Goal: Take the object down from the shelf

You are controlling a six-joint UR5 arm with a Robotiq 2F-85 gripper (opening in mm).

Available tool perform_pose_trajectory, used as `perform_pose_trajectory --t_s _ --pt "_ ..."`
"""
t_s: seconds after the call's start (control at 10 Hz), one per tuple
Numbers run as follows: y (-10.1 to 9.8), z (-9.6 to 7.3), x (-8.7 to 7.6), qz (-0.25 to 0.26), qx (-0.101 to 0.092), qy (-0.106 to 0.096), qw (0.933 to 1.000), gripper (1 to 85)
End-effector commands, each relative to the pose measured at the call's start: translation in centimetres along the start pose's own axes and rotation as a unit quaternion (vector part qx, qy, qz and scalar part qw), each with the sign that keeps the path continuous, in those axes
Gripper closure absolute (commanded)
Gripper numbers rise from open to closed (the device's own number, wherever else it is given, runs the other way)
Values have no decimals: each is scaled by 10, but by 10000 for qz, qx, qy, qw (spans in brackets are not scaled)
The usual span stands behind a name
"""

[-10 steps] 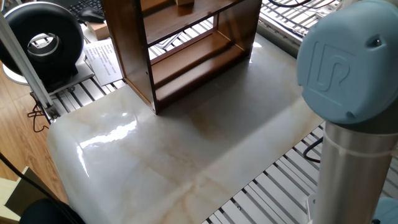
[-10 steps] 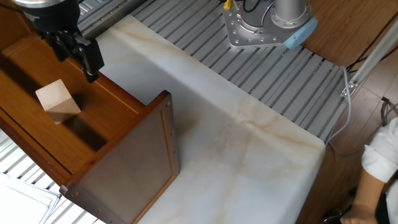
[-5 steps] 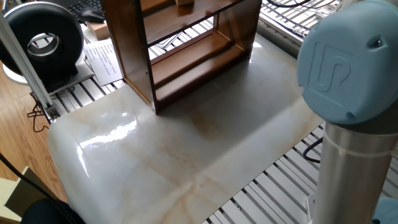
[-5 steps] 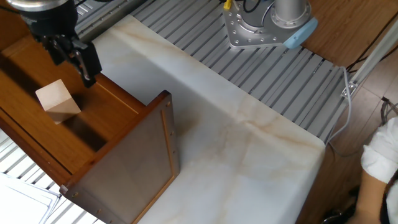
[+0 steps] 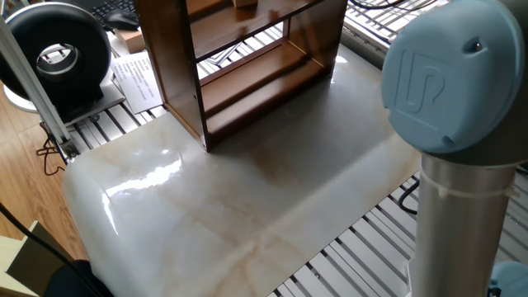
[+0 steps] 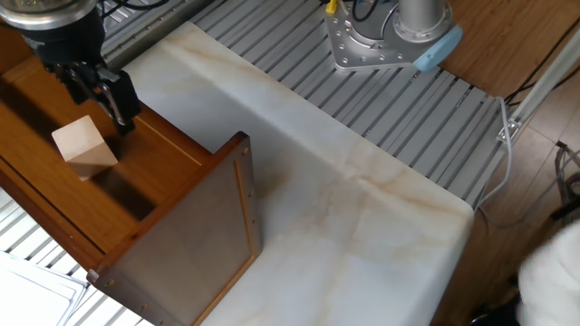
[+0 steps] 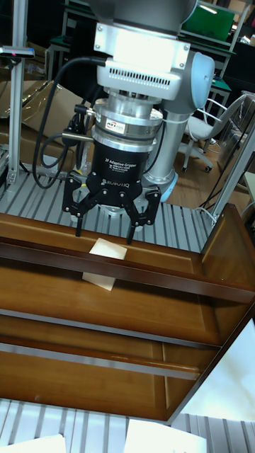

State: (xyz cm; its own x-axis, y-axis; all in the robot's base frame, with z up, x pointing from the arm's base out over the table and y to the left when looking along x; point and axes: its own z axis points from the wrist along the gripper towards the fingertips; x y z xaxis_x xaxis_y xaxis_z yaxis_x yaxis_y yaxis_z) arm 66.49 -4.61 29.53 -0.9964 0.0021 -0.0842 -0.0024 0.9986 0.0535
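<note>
End effector [image 7: 103, 232] hanging spread just above block [image 7: 104, 262], empty. Block sitting on upper board of shelf [image 7: 219, 262]. Should be centering fingers either side, dropping straight, minding front rail, squeezing flat faces before lifting out.

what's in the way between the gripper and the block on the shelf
Nothing visible. The open gripper hangs just above the block, which sits alone on the shelf board. In the tall fixed view the front rail crosses the block's middle, but that is in front of it, not between it and the fingers.
</note>
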Motion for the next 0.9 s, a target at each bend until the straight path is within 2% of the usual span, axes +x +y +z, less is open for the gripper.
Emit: perform_pose_trajectory --t_s 0.0,0.2,0.3,0.4,0.5,0.6,0.8 --pt "3 -2 -3 112 -89 -60 9999 100" --pt "1 -2 -4 169 -44 -84 9998 123" --pt "5 -2 -10 100 -128 -182 9997 100" --pt "8 -2 -9 114 -189 -174 9996 70" --pt "7 -3 -9 156 -75 -114 9998 73" --pt "11 -3 -16 138 -44 -99 9998 77" --pt "13 0 -30 88 -81 17 9999 27"
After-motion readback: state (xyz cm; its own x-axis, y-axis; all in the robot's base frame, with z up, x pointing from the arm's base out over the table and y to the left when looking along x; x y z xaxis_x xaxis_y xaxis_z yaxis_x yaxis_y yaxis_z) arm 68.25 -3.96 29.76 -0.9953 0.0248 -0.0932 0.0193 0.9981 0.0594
